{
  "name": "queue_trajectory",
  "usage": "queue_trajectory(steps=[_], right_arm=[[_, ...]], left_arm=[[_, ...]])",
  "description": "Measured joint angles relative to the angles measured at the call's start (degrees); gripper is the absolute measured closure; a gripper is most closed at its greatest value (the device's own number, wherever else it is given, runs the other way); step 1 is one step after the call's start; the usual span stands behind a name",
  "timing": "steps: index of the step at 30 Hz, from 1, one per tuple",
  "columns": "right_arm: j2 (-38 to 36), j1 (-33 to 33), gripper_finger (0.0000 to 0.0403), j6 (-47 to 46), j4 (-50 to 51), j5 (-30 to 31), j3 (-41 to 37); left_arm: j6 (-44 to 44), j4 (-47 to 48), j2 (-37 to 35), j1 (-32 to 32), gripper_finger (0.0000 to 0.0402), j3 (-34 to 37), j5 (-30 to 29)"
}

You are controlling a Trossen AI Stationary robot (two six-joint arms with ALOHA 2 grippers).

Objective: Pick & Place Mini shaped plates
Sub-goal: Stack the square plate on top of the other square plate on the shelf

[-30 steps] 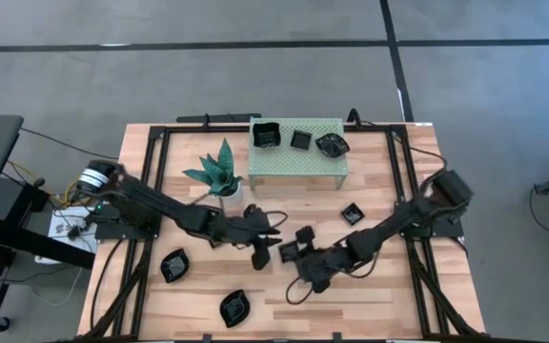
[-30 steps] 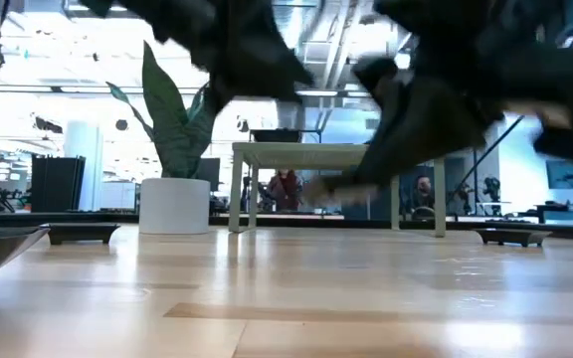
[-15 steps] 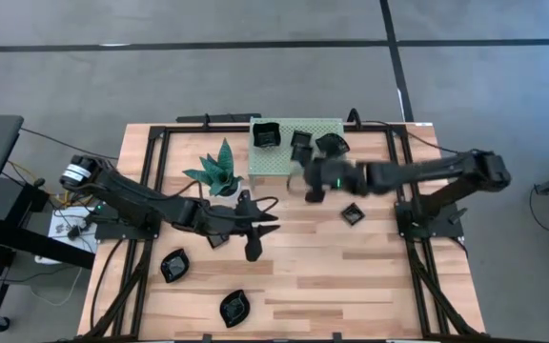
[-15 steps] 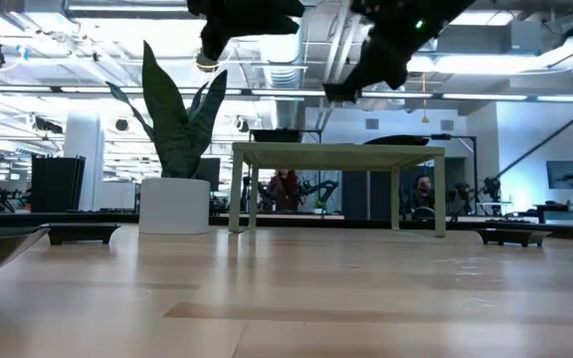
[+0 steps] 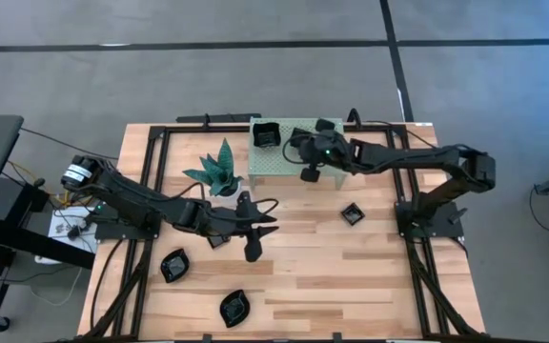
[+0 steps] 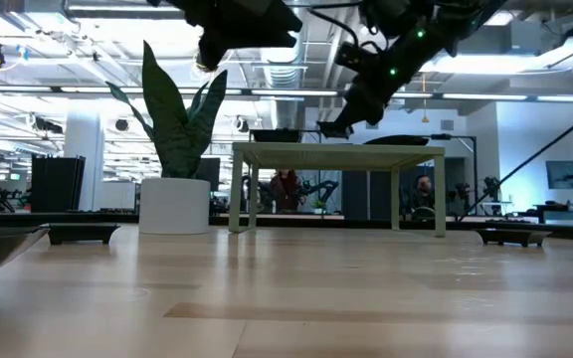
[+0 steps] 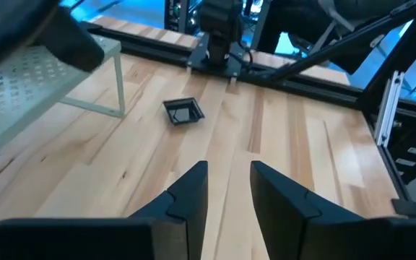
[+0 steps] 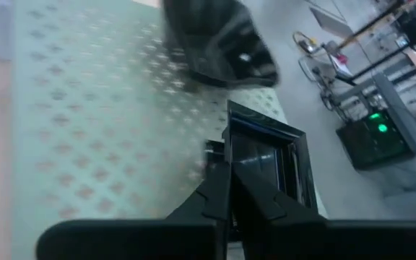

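Observation:
My right gripper [image 5: 299, 152] hovers over the green perforated shelf [image 5: 279, 164], shut on a small square black plate [image 8: 266, 159]. In the low view that plate [image 6: 331, 128] hangs just above the shelf top [image 6: 336, 151]. A larger square plate [image 5: 266, 134] and a rounded one [image 8: 219, 43] rest on the shelf. Four more black plates [image 5: 353, 214], [image 5: 173, 265], [image 5: 233, 308] lie flat on the wooden table. My left gripper [image 5: 253, 243] stands open above the table's middle with nothing between its fingers [image 7: 193, 195]. My right gripper pinches one side rim [image 8: 227, 153] of the square plate between its two shut fingers. The plate sticks out past the fingertips to one side. It is lifted clear, just above the shelf top.
A green-leaved plant [image 5: 219, 171] in a white pot stands left of the shelf, close to my left arm. Black frame rails run along the table's left and right sides. Bare wood lies between the shelf's legs and the near edge.
My right gripper has swung from the table's near middle up and toward the far edge, arriving over the shelf with the square plate in its hold. My left gripper has risen a little over the table's middle.

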State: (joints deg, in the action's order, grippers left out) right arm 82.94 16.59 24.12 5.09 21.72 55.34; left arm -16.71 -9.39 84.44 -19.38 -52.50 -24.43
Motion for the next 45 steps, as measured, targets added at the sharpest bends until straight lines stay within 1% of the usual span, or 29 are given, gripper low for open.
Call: queue_trajectory(steps=[9,14,18,20,24,27,29,31,33,35,36,38,40,42,45], right_arm=[[0.1,1.6,0.0370,0.3,1.3,0.4,0.0],[0.7,1.4,0.0343,1.9,1.1,0.7,0.0],[-0.4,-0.3,0.0322,0.7,1.7,0.7,0.0],[-2.1,-2.6,0.0316,0.4,2.6,1.0,1.0],[-6.6,-9.8,0.0310,0.4,10.5,1.3,5.9],[-11.1,-16.1,0.0310,1.1,19.2,3.5,10.4],[-14.3,-20.3,0.0310,0.6,23.7,5.7,11.9],[-17.7,-23.6,0.0310,-1.6,27.7,7.3,11.8],[-21.3,-26.3,0.0310,-6.0,31.6,7.2,10.5],[-25.0,-28.2,0.0310,-11.8,34.9,5.2,7.3],[-26.7,-29.2,0.0310,-14.6,34.8,4.3,4.6],[-29.7,-31.0,0.0310,-18.9,31.6,4.0,-2.3],[-31.8,-32.5,0.0310,-20.8,22.9,3.9,-10.1],[-32.6,-33.6,0.0310,-20.1,11.3,3.9,-17.4],[-31.6,-34.3,0.0310,-14.8,-5.5,3.8,-25.0]], left_arm=[[-0.2,-0.1,0.0,0.0,0.0295,0.6,0.0],[-0.2,-0.6,0.0,0.0,0.0295,0.6,0.0],[-0.2,-1.0,0.0,0.0,0.0295,0.6,0.0],[-0.2,-1.0,0.0,0.0,0.0295,0.6,0.0],[-0.2,-1.0,0.0,-0.3,0.0295,0.6,0.7],[0.8,-0.9,0.0,-1.2,0.0295,0.6,0.6],[2.5,-1.0,0.4,-2.4,0.0295,0.5,0.5],[3.0,-1.0,1.5,-3.6,0.0295,0.4,-0.7],[3.1,-1.0,3.3,-4.2,0.0295,-0.2,-1.2],[2.9,-1.0,5.9,-4.6,0.0295,-0.6,-1.3],[2.7,-0.2,7.1,-4.8,0.0294,-0.9,-1.3],[1.3,3.5,9.2,-5.2,0.0289,-1.7,-0.8],[-2.7,11.1,9.9,-5.5,0.0281,-2.1,-0.8],[-8.7,19.8,10.1,-5.5,0.0271,-2.2,-0.7],[-18.5,30.6,10.1,-5.9,0.0259,-2.1,0.2]])
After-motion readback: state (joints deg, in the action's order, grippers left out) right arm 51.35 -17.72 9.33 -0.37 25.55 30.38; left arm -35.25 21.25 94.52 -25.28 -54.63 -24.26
